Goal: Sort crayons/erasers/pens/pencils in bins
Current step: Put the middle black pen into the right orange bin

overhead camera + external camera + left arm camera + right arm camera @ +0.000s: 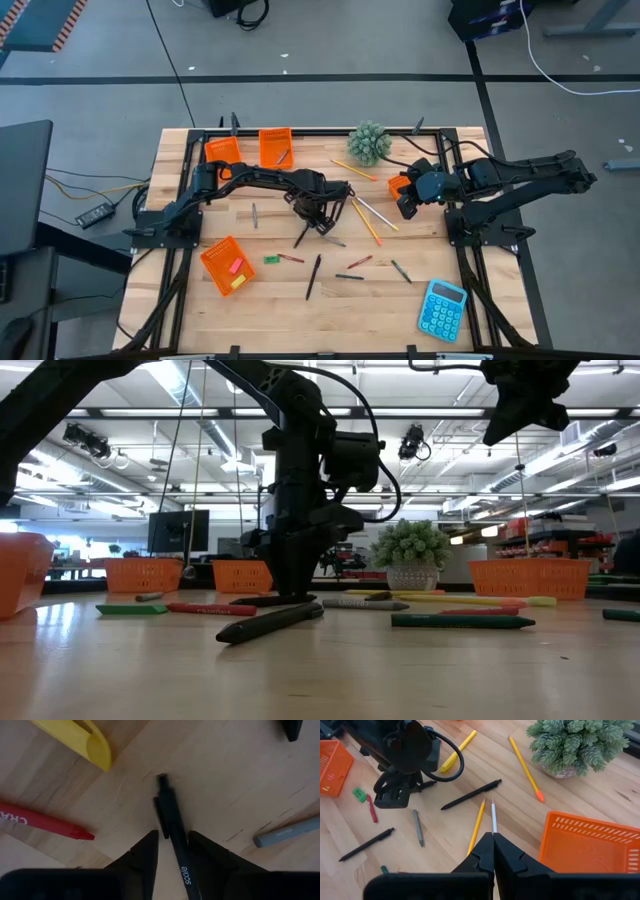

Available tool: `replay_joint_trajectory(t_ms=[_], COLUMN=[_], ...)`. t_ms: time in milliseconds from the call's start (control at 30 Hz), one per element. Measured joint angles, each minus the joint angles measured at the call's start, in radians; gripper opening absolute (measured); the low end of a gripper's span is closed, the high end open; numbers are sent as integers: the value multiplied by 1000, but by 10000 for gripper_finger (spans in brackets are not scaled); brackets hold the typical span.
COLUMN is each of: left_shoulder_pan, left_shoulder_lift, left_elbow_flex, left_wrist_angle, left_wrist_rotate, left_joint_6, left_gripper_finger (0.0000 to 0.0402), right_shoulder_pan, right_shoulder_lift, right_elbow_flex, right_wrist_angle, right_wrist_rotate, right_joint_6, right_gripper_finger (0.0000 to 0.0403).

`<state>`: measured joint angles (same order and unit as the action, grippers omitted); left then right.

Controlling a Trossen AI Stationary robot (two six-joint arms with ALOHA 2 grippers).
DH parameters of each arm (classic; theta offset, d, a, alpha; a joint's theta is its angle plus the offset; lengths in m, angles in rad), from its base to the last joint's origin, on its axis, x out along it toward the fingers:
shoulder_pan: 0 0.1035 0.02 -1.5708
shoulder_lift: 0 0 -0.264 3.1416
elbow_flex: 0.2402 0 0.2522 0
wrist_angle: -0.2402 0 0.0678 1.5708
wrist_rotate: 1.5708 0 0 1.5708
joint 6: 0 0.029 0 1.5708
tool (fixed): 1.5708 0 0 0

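Mid-counter, the left tool (172,851) straddles a pen (172,827), fingers not yet tight; next, pinch and lift toward a bin (275,146).

You are in a big lab or workshop. Long lights (560,455) hang from the high ceiling with its pipes, and a dark screen (178,530) stands far back. Under the wooden surface (300,300) the floor (330,45) is grey, with cables (560,70) running across it and striped tape (60,25) at the far left.
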<state>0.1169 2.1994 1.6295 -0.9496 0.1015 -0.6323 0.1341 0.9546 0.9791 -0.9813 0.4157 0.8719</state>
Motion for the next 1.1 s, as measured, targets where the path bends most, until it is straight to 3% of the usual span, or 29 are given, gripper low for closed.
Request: replay_joint_trajectory(t_ms=[300,567,733,1100], left_shoulder_pan=[-3,3,16,28], left_shoulder_lift=[0,-31,-53,-53], left_elbow_flex=[0,14,100,429], left_wrist_angle=[6,-10,-20,-80], left_wrist_rotate=[-10,-8,-3,3], left_joint_6=[43,82,119,175], left_gripper_finger=[48,54,45,45], right_shoulder_pan=[0,-1,-1,0], right_shoulder_lift=[0,-5,-46,-73], right_elbow_flex=[0,11,64,269], right_wrist_angle=[0,0,23,11], right_wrist_rotate=[-2,-40,-101,-111], right_joint_6=[0,71,121,117], right_gripper_finger=[8,8,8,8])
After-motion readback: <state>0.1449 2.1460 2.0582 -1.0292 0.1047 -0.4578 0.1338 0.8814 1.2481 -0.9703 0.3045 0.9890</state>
